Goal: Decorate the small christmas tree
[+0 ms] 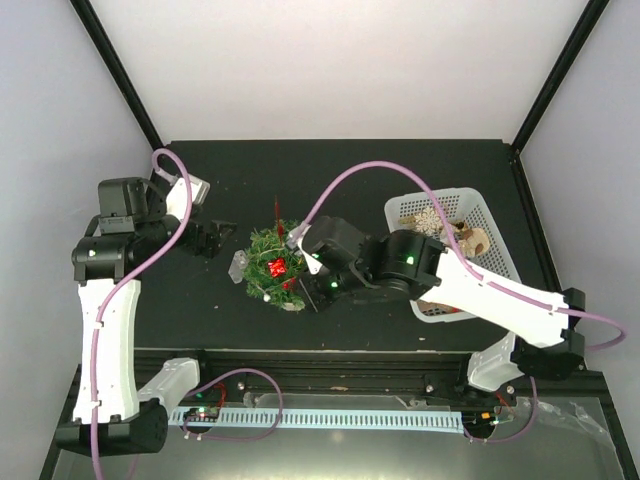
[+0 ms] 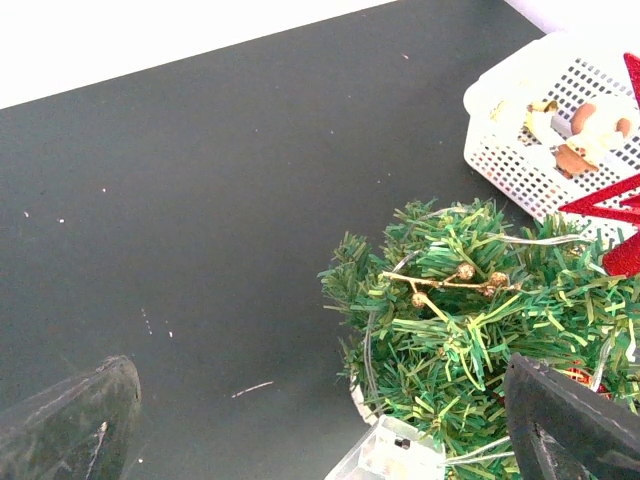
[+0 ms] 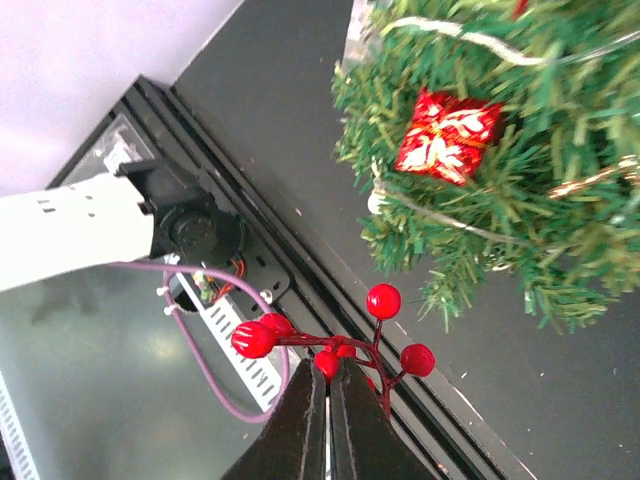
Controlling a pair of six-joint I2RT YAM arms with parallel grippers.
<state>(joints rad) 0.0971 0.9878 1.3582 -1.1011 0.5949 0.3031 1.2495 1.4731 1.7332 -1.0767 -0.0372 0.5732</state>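
The small christmas tree (image 1: 272, 266) stands mid-table, bushy green, with a cream pot rim showing in the left wrist view (image 2: 470, 310). It carries a red gift-box ornament (image 3: 447, 135), a gold bead sprig (image 2: 450, 280), a wire light string and a red star (image 2: 620, 205). My right gripper (image 3: 328, 368) is shut on a red berry sprig (image 3: 340, 345), just off the tree's near right side (image 1: 306, 290). Left of the tree, my left gripper (image 1: 212, 238) is open with nothing in it; its fingers (image 2: 75, 420) frame the tree's left edge.
A white mesh basket (image 1: 400, 212) of ornaments sits right of the tree under my right arm, with a snowflake (image 1: 430, 222) and a wooden figure (image 1: 470, 238) inside. A clear battery box (image 2: 395, 455) lies against the pot. A black rail (image 1: 320, 360) runs along the table's near edge.
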